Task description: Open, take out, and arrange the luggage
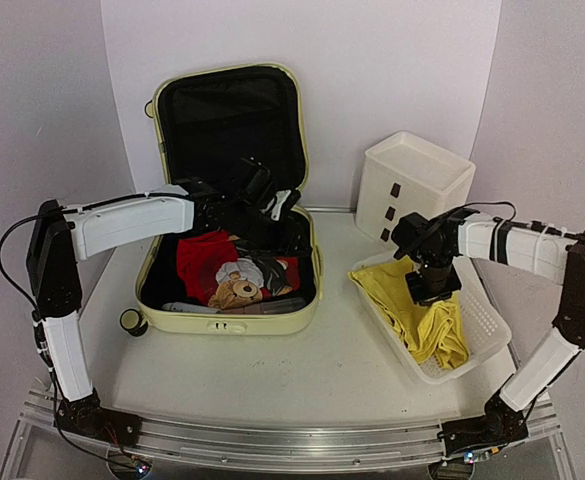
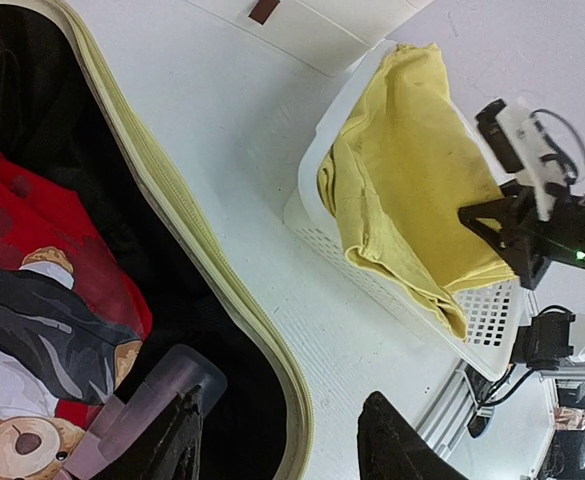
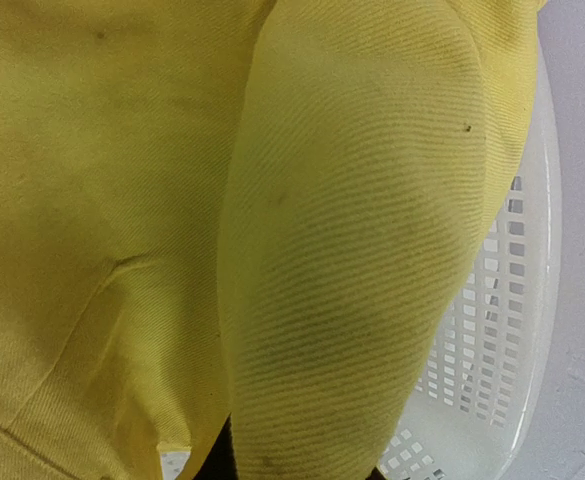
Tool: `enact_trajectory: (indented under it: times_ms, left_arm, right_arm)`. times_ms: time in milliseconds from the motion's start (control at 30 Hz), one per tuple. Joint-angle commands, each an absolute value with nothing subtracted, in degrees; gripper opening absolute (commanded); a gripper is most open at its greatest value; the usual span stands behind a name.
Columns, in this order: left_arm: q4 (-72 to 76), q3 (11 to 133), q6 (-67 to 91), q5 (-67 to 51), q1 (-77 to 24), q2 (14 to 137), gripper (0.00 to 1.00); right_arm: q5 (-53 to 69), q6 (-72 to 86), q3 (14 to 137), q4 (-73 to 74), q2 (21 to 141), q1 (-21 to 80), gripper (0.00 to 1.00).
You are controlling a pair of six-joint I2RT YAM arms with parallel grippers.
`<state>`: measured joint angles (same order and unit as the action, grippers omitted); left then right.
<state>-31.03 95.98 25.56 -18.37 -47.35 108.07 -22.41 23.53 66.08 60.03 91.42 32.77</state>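
The view from above is bright and even. The tabletop (image 1: 302, 370) looks white with a little purple, like the walls. Soft grey shadows lie under the arms and beside the luggage (image 1: 230, 120). Its black inside is too dark to show much. The metal rail (image 1: 272, 440) at the bottom shines a bit.

In the left wrist view the tabletop is almost too white. The jaws of the left gripper (image 2: 282, 415) are dark and blurry.

In the right wrist view the yellow cloth (image 3: 352, 200) is very close. Its weave is sharp in the middle and soft on the left. The basket (image 3: 492, 330) glows pale.
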Motion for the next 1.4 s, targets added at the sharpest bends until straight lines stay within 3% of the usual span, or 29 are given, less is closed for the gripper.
enact_trajectory:
  times_ms: [0, 167, 300, 433, 633, 767, 900, 1200, 1267, 1333, 1367]
  left_arm:
    - [-30.46, 96.41, 25.02, -17.31, -47.53, 106.63, 0.54]
    - [-30.50, 96.59, 23.95, -14.81, -47.02, 104.59, 0.54]
    - [-30.57, 96.59, 23.37, -13.79, -45.75, 102.55, 0.54]
    - [-30.67, 96.82, 22.63, -13.23, -44.77, 101.44, 0.54]
    - [-30.87, 98.39, 22.29, -15.06, -44.73, 104.81, 0.54]
    - [-30.83, 98.87, 22.71, -16.53, -44.74, 106.77, 0.54]
    - [-30.77, 98.85, 22.76, -17.67, -44.81, 107.75, 0.54]
    - [-30.81, 100.83, 22.85, -19.25, -45.09, 111.28, 0.54]
    - [-30.76, 101.27, 22.86, -19.38, -45.08, 111.76, 0.54]
    - [-30.81, 101.28, 22.70, -19.35, -45.09, 111.89, 0.54]
    - [-30.77, 101.22, 22.53, -19.26, -45.09, 111.85, 0.54]
  right_arm:
    - [-9.33, 19.09, 75.45, 54.77, 78.78, 32.96, 0.07]
    - [17.33, 19.16, 86.24, 54.65, 71.58, 33.13, 0.07]
    - [28.84, 22.26, 91.33, 54.29, 69.12, 33.14, 0.07]
    - [25.75, 24.57, 89.61, 55.51, 69.00, 32.20, 0.07]
    - [29.29, 19.67, 74.17, 54.14, 76.52, 23.66, 0.07]
    - [16.29, 16.27, 67.52, 52.78, 84.32, 16.40, 0.07]
    - [5.49, 13.29, 64.54, 45.57, 85.28, 15.47, 0.17]
    - [3.40, 9.92, 62.31, 35.37, 89.56, 15.56, 0.26]
    - [1.48, 9.37, 61.72, 32.57, 90.34, 15.56, 0.37]
    - [-1.40, 9.60, 62.16, 31.96, 92.00, 15.56, 0.53]
    - [-3.20, 10.34, 62.52, 32.22, 92.39, 15.60, 0.54]
